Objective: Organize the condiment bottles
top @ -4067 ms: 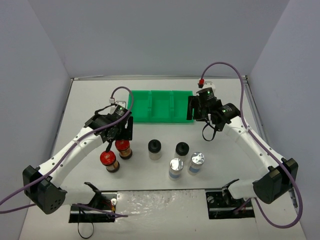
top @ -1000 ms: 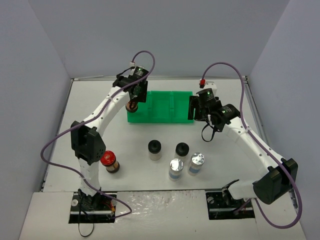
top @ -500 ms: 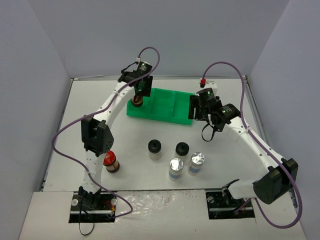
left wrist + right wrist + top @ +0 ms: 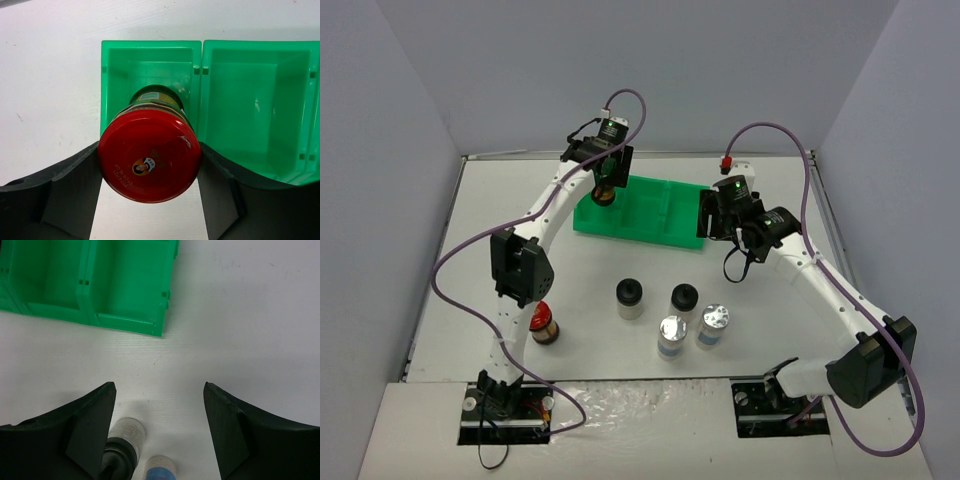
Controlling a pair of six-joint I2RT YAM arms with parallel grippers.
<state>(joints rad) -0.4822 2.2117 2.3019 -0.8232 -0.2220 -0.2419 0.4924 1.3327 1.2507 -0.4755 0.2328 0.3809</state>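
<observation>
The left hand (image 4: 607, 182) clamped a red-capped jar (image 4: 149, 156) over the green tray (image 4: 250, 55)'s left-end compartment. It should lower straight, clear of the divider (image 4: 201, 95), then release. The right hand (image 4: 157, 390) hung spread, empty, above the counter (image 4: 240, 315).

Overhead: the red-capped glass jar of dark brown contents (image 4: 603, 198) at the far edge is largely hidden under the left gripper (image 4: 606, 188). A second red-capped jar (image 4: 545, 327) near the left edge is just right of the white lower arm link. Right wrist view: the bottom edge cuts off the blue-labelled clear jar (image 4: 161, 468) and the black-capped pale jar (image 4: 128, 433). Cap print (image 4: 144, 167) illegible.
</observation>
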